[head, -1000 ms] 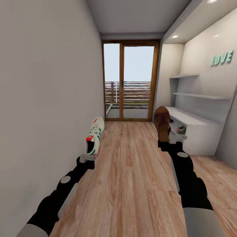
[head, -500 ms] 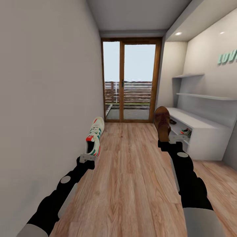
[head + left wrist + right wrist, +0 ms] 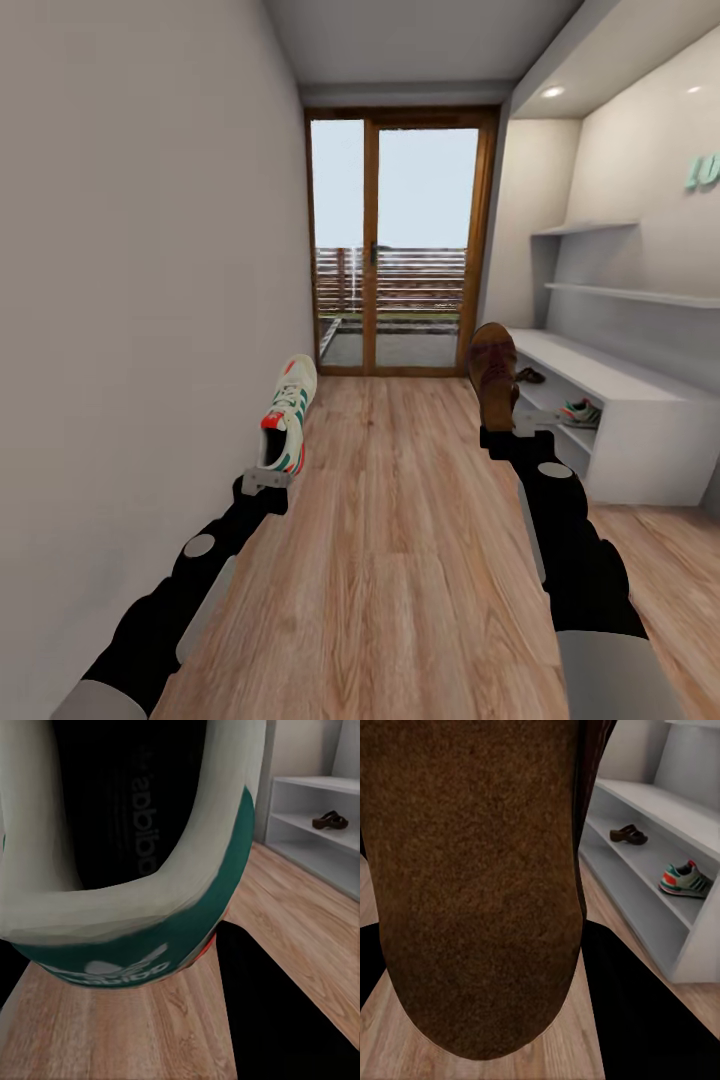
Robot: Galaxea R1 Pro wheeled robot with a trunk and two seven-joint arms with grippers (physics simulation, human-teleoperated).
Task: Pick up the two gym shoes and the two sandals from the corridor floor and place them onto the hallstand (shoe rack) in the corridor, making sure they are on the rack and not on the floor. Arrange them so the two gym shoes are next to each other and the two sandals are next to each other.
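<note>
My left gripper (image 3: 267, 477) is shut on the heel of a white gym shoe (image 3: 288, 413), held toe-up above the corridor floor (image 3: 400, 540). The shoe's teal heel (image 3: 157, 922) is right up against the left wrist camera. My right gripper (image 3: 514, 431) is shut on a brown sandal (image 3: 493, 374), also upright; its tan footbed (image 3: 472, 885) looms large in the right wrist view. The white hallstand (image 3: 640, 400) stands at the right. On its upper open shelf lie the other sandal (image 3: 529, 376) (image 3: 628, 834) (image 3: 330, 819) and the other gym shoe (image 3: 581, 410) (image 3: 685, 879).
A plain grey wall (image 3: 130, 300) runs close along the left. A wood-framed glass door (image 3: 400, 240) closes the corridor's far end. Two floating shelves (image 3: 620, 292) hang above the hallstand's bench top. Open wood floor stretches ahead between the arms.
The whole view has shifted: the hallstand and wall lettering slid to the right of the picture, so the camera moved. Both arms hold their shoes in the same pose.
</note>
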